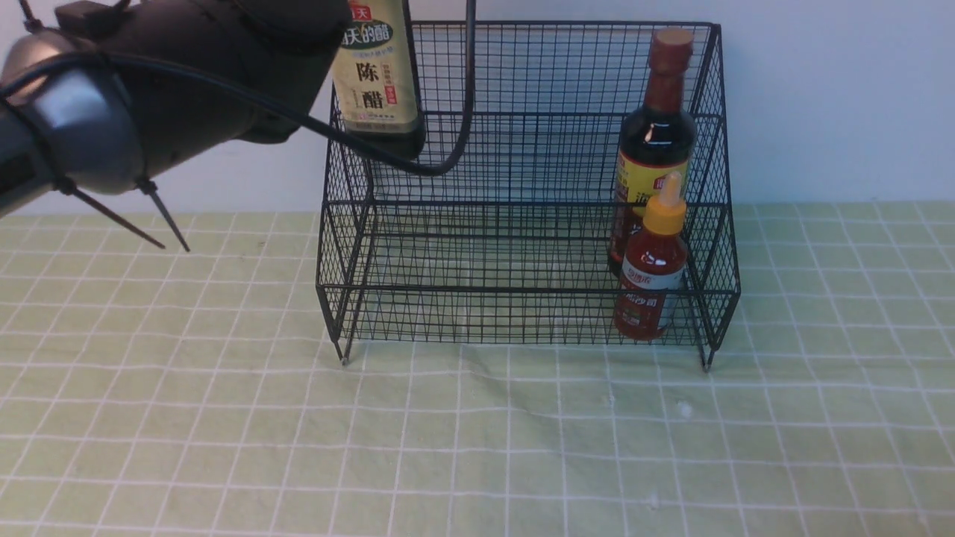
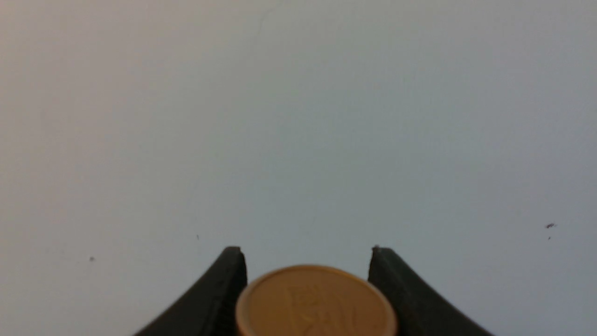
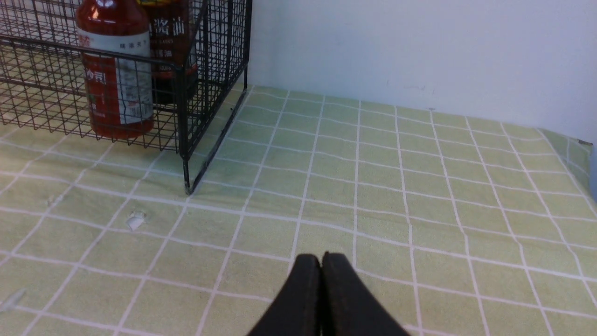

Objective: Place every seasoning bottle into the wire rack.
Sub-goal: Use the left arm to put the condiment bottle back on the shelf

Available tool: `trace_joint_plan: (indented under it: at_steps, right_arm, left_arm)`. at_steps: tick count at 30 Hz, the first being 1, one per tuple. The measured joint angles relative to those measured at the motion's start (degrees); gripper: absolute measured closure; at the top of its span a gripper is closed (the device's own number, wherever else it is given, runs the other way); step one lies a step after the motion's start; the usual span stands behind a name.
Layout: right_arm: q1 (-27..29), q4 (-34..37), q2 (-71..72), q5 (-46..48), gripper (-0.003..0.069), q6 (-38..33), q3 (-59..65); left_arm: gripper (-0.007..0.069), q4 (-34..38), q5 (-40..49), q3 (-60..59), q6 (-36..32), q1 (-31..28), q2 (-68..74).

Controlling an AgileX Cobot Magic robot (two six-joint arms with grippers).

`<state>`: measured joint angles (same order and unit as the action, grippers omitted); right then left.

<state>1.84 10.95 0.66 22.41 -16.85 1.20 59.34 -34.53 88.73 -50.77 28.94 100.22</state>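
Observation:
A tall dark bottle with a beige label [image 1: 377, 74] hangs upright at the upper left corner of the black wire rack [image 1: 522, 339], its base off any shelf. My left gripper [image 2: 305, 252] is shut on this bottle below its gold cap [image 2: 316, 301], which sits between the black fingers [image 2: 224, 289]. In the front view the gripper is out of sight above the top edge. The maroon-capped dark bottle [image 1: 656, 142] stands on the rack's floor at the right. The small red sauce bottle [image 1: 650, 283] stands in front of it on the same floor. My right gripper [image 3: 321, 256] is shut and holds nothing, low over the cloth.
A green checked cloth [image 1: 477, 447] covers the table. A pale wall [image 1: 835, 97] rises right behind the rack. A black cable [image 1: 462, 112] loops from the left arm across the rack's back. The rack's right front leg [image 3: 187, 182] stands ahead of my right gripper.

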Motion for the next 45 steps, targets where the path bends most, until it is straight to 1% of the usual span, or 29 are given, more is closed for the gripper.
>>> trace_joint_plan:
  at_steps: [8,12,18,20,25,33,36,38,45]
  right_arm:
    - [0.0,0.0,0.0,0.0,0.0673,-0.1,0.0]
    - [0.0,0.0,0.0,0.0,0.0673,-0.1,0.0]
    - [0.0,0.0,0.0,0.0,0.0673,-0.1,0.0]
    - [0.0,0.0,0.0,0.0,0.0673,-0.1,0.0]
    - [0.0,0.0,0.0,0.0,0.0673,-0.1,0.0]
    - [0.0,0.0,0.0,0.0,0.0673,-0.1,0.0]
    - [0.0,0.0,0.0,0.0,0.0673,-0.1,0.0]
    - [0.0,0.0,0.0,0.0,0.0673,-0.1,0.0]
    - [0.0,0.0,0.0,0.0,0.0673,-0.1,0.0]
  left_arm:
    - [0.0323,0.0,0.1,0.3,0.1,0.0,4.5]
    - [0.0323,0.5,1.8,0.3,0.0,0.0,6.2]
    - [0.0323,6.0,3.5,0.4,-1.7,0.0,8.5]
    - [0.0323,7.7,3.7,0.4,-3.7,0.0,9.4]
    - [0.0323,8.9,4.3,0.4,-7.1,0.0,10.7]
    - [0.0323,11.9,4.6,0.4,-8.2,0.0,10.8]
    - [0.0323,14.4,4.6,0.4,-10.4,0.0,10.8]
    - [0.0323,17.6,4.6,0.4,-14.1,0.0,10.8]
    - [0.0312,22.6,5.0,0.5,-22.4,0.0,10.6]
